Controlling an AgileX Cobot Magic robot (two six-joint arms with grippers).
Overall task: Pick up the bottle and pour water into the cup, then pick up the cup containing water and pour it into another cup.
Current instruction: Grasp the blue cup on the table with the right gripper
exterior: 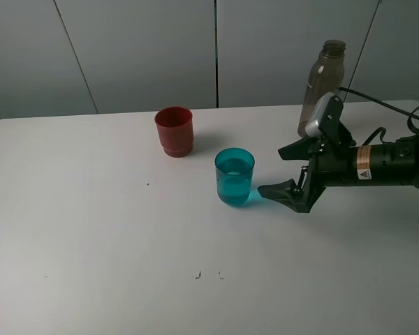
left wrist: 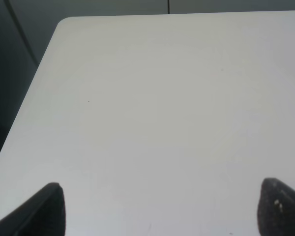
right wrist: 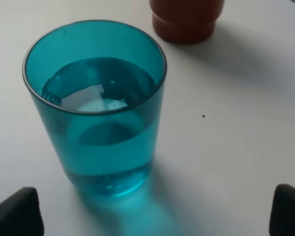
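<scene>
Teal cup (exterior: 234, 178) holds water; red cup (exterior: 174, 131), bottle (exterior: 325, 70) upright.

1. A sticker (exterior: 364, 167) wraps the black tube of the right arm (exterior: 398, 164), just behind the right gripper (exterior: 272, 171), on the right side of the scene. It shows an orange-tan band next to a white patch.
2. On the white patch sits a small dark triangle, shaped like a warning sign. The fine print around it is too small to read.
3. Two tiny dark marks (exterior: 197, 275) lie on the table (exterior: 91, 230) towards its near edge. Whether they are characters cannot be told.
4. No word, brand or number is legible in any view.
</scene>
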